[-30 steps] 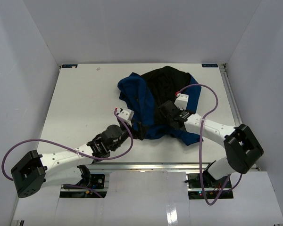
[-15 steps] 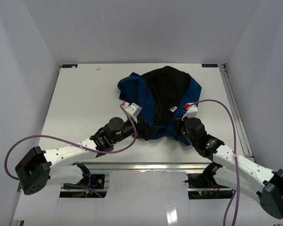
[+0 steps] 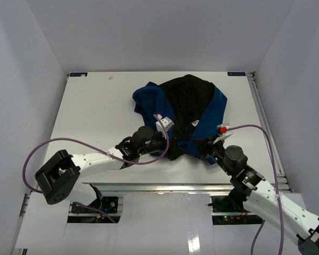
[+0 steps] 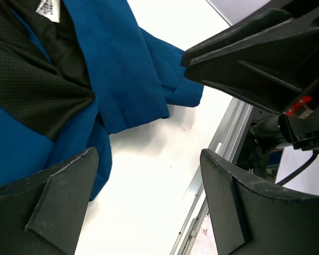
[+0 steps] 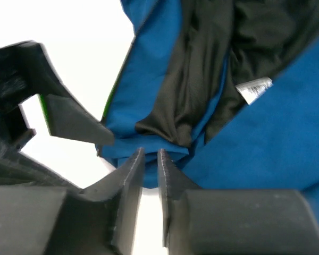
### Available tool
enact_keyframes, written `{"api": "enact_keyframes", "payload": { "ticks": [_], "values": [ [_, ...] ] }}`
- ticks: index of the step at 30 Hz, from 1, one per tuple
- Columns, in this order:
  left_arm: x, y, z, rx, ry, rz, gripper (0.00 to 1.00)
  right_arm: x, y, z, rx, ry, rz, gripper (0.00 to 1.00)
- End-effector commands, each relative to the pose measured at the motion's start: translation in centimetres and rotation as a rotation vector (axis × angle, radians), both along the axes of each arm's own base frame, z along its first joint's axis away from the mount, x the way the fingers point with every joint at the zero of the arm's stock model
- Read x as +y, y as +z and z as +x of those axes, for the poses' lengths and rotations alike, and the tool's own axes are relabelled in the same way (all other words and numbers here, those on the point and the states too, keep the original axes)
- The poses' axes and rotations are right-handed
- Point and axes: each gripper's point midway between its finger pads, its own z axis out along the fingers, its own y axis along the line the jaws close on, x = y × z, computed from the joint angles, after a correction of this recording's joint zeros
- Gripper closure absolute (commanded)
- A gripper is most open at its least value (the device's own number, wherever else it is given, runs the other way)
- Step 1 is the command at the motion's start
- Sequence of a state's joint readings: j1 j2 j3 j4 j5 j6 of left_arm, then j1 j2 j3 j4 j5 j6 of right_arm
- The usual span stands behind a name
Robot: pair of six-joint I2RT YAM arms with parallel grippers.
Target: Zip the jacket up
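LEFT TO RIGHT: The left arm point(image 3: 90, 162) reaches in from the lower left of the overhead frame toward its centre. Its left gripper point(image 4: 149, 154) is spread wide and grasps nothing. In its wrist view one finger point(image 4: 58, 202) hangs over the blue hem at lower left, and the other is over the bare white table point(image 3: 90, 106) at lower right. The jacket point(image 3: 149, 101) lies crumpled at centre and upper centre of the overhead frame, toward the table's far edge. It is royal blue outside, its front open, with the black lining point(image 3: 189, 98) turned up and a small white label point(image 3: 195, 122) showing near the opening. From the lower right, the right arm point(image 3: 260, 183) angles up to the jacket's near hem. The right gripper point(image 5: 150, 151) is all but closed, its fingers parted by a narrow slit. Its tips hover well above a fold of blue hem, lower centre in its wrist view, and nothing is seen pinched between them.
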State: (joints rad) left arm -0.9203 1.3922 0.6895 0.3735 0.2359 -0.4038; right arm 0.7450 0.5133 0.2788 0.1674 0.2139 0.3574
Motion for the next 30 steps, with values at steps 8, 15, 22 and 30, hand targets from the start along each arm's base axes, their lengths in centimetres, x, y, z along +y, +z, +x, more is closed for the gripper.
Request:
{"api": "enact_keyframes", "payload": {
  "ticks": [8,15,22,30],
  "values": [
    [5.6,3.7,3.8,-0.092,0.329,0.027,0.09,-5.3,-2.2,3.4,0.298,-0.469,-0.231,0.35],
    [8.3,4.7,3.5,-0.117,0.413,-0.011,0.08,-3.4,-1.8,6.0,0.389,-0.583,-0.214,0.28],
    [10.2,5.1,3.1,-0.154,0.46,-0.05,0.06,-2.0,-5.3,8.4,0.491,-0.717,-0.342,0.3],
    [10.2,5.5,2.8,-0.157,0.445,-0.064,0.06,-3.1,-7.4,8.5,0.538,-0.83,-0.448,0.33]
  ]
}}
